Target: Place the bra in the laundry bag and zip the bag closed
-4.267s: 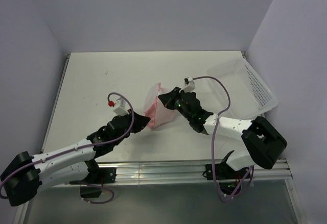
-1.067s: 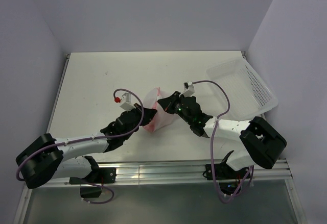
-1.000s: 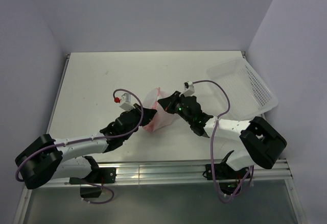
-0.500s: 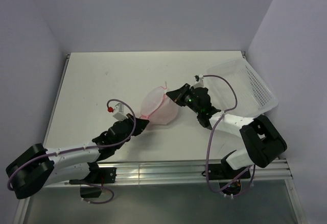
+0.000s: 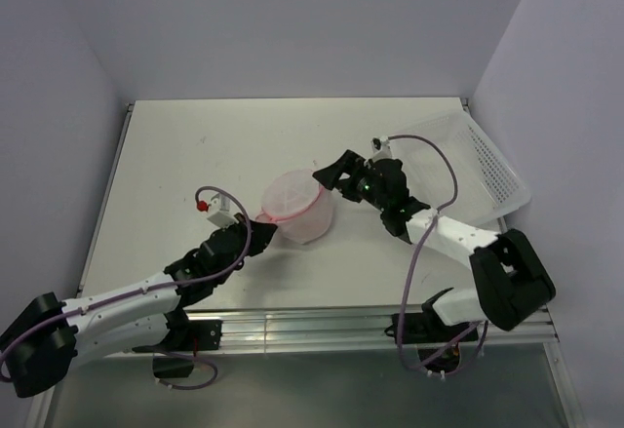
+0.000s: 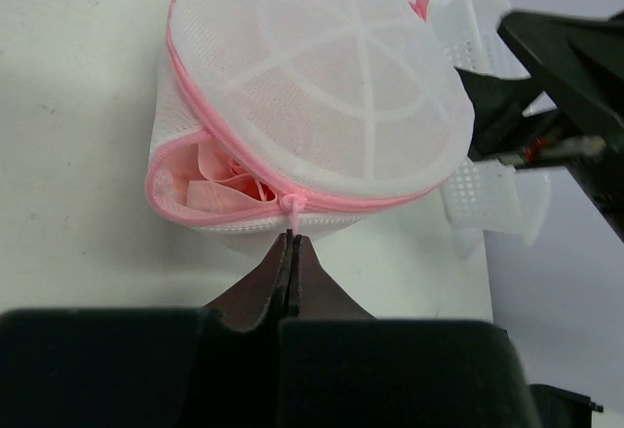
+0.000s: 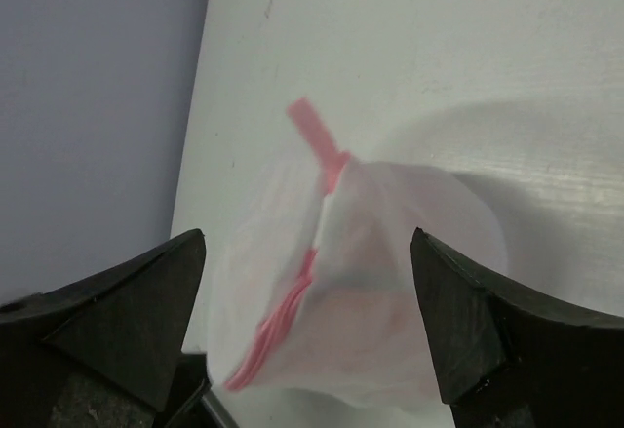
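Note:
The laundry bag (image 5: 297, 206) stands on the table as a round white mesh drum with a pink zipper rim. In the left wrist view the laundry bag (image 6: 322, 97) gapes at its near left side, and the folded pink bra (image 6: 229, 176) shows inside. My left gripper (image 6: 290, 240) is shut on the pink zipper pull (image 6: 290, 212) at the bag's near edge, and the left gripper (image 5: 261, 230) lies low on the bag's left. My right gripper (image 5: 331, 176) is open just right of the bag. Its fingers (image 7: 146, 301) stand wide either side of the laundry bag (image 7: 370, 291) without touching it.
A rigid white perforated basket (image 5: 468, 170) lies tilted at the back right corner, close behind the right arm; this basket (image 6: 478, 194) also shows beyond the bag in the left wrist view. Walls close the table at the back and both sides.
My right gripper has opened, let go of the bag and drawn back to the right. The bag has dropped into an upright drum. My left gripper has pulled back left, still holding the zipper pull.

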`<state>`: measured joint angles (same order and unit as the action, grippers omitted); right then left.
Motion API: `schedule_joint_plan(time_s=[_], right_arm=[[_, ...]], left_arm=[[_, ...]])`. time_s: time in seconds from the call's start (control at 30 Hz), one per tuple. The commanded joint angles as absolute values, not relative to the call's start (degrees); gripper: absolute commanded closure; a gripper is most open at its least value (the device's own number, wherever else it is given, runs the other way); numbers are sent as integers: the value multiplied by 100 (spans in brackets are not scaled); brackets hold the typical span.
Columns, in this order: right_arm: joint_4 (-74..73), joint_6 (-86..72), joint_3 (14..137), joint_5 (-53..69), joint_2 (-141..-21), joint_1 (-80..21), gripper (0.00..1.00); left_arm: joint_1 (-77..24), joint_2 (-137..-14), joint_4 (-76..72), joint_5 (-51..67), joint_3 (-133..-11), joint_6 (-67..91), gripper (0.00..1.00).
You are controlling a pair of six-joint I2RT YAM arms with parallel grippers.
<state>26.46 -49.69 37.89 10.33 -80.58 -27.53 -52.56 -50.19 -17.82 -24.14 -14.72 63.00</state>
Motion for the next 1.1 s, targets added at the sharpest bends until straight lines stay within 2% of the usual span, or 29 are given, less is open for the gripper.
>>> schedule_joint_plan(time_s=[0.0,0.27,0.33,0.4,0.43,0.57,0.77,0.83,0.87,0.9,0.97,1.0,1.07], right_arm=[[2277,-4737,3490,669,-7244,-3022,6],[2065,-5255,2436,-360,-5793,-4218,7],[2161,-5378,2364,-369,-5626,-4254,13],[2311,-5423,2478,-221,-5704,-4333,20],[2346,-5423,2644,-168,-5887,-4377,27],[2574,-5432,2996,-27,-6415,-4465,33],[2803,-5519,3182,-97,-6679,-4465,34],[2944,-5660,3121,-79,-6811,-4474,37],[3084,-5712,3103,-27,-6864,-4465,40],[3120,-5774,3103,-35,-6943,-4465,50],[3199,-5809,3094,-26,-6978,-4465,59],[3199,-5801,3094,-26,-6979,-4465,70],[3138,-5748,3111,-87,-6970,-4465,81]], left_arm=[[-5317,-5325,-1766,-2654,-2020,5986,100],[-5695,-5835,-1899,-3268,-2811,5530,100],[-5809,-5853,-1872,-3427,-2935,5371,100],[-5923,-5932,-1890,-3568,-3032,5212,100],[-5959,-5967,-1916,-3577,-3050,5186,100],[-6196,-6222,-2039,-3629,-3076,5160,100],[-6644,-6284,-1793,-4078,-3374,4703,100],[-6829,-6302,-1819,-4253,-3401,4597,100],[-6925,-6319,-1802,-4306,-3462,4510,100],[-6952,-6337,-1784,-4341,-3489,4465,100],[-6952,-6372,-1679,-4359,-3612,4360,100],[-6952,-6372,-1644,-4368,-3647,4333,100],[-6952,-6407,-1652,-4386,-3656,4220,100]])
